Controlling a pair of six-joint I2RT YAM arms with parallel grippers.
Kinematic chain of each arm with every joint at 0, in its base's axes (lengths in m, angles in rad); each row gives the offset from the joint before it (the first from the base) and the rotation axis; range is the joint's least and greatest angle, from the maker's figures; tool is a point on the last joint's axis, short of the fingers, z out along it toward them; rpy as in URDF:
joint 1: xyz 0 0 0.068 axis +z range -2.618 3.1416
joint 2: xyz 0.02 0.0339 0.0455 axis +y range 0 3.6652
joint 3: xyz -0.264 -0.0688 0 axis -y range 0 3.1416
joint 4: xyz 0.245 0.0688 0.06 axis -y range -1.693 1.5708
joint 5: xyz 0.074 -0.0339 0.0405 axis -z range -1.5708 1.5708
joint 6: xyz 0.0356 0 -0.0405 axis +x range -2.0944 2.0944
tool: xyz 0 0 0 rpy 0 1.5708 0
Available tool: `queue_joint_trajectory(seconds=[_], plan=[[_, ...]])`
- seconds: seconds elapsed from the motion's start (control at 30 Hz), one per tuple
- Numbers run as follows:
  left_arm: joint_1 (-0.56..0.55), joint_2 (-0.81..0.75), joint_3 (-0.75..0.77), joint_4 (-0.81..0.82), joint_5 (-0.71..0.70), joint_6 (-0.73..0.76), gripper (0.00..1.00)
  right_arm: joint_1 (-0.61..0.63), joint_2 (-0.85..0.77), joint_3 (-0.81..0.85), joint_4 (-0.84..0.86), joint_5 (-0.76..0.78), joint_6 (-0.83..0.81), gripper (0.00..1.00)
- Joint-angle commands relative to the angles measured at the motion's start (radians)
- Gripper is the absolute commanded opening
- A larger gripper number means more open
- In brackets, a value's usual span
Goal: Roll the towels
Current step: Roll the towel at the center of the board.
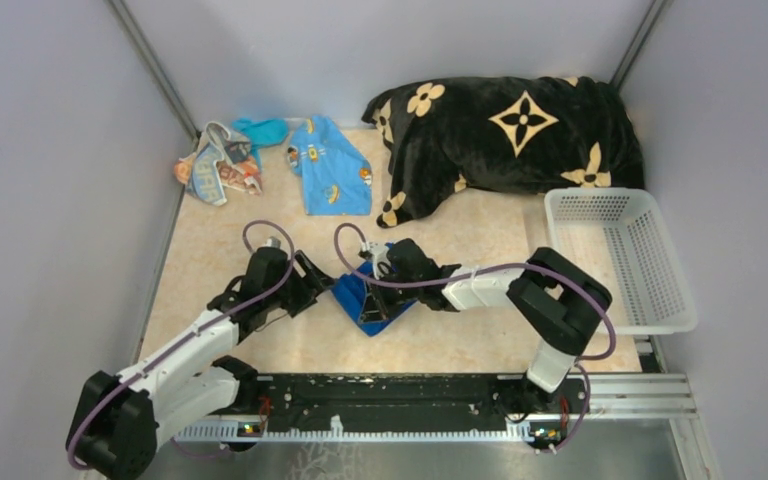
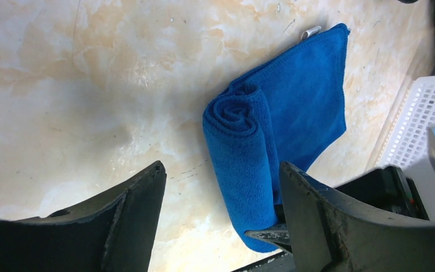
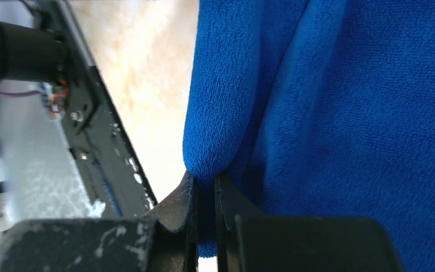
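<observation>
Two claws at one plain dark blue towel (image 2: 243, 164), half rolled.
My right claw (image 3: 205, 190) pinches an edge of it; my left claw (image 2: 222, 168) is spread wide beside the roll, which lies on the marbled tabletop (image 1: 460, 250) between my arms.

dark blue towel (image 1: 347, 291) half hidden under right gripper (image 3: 205, 190), turquoise towel (image 1: 263, 130) partly behind striped towel (image 1: 215, 165), lettering unreadable

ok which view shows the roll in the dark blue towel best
The left wrist view: the dark blue towel shows its spiral roll end and unrolled tail. In the top external view, the right arm covers most of it. The right wrist view shows only cloth pinched in the shut right gripper.
</observation>
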Motion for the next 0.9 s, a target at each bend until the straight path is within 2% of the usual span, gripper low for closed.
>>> queue_joint_trajectory(seconds=[0.0,0.17,0.43,0.53,0.73,0.87], plan=[[0.004,-0.078,-0.067,0.045,0.032,0.019,0.79,-0.066,0.058,-0.060,0.311,-0.307,0.194,0.00],[0.005,-0.060,-0.116,0.195,0.136,0.025,0.78,-0.132,0.141,-0.123,0.507,-0.388,0.341,0.00],[0.005,0.126,-0.086,0.320,0.208,0.031,0.71,-0.189,0.256,-0.193,0.759,-0.440,0.531,0.00],[0.005,0.179,-0.078,0.352,0.220,0.022,0.67,-0.202,0.284,-0.206,0.787,-0.437,0.567,0.00],[0.004,0.217,-0.086,0.375,0.204,0.020,0.66,-0.213,0.315,-0.211,0.766,-0.423,0.579,0.00],[0.004,0.296,-0.059,0.350,0.196,0.034,0.59,-0.213,0.291,-0.210,0.705,-0.390,0.547,0.00]])
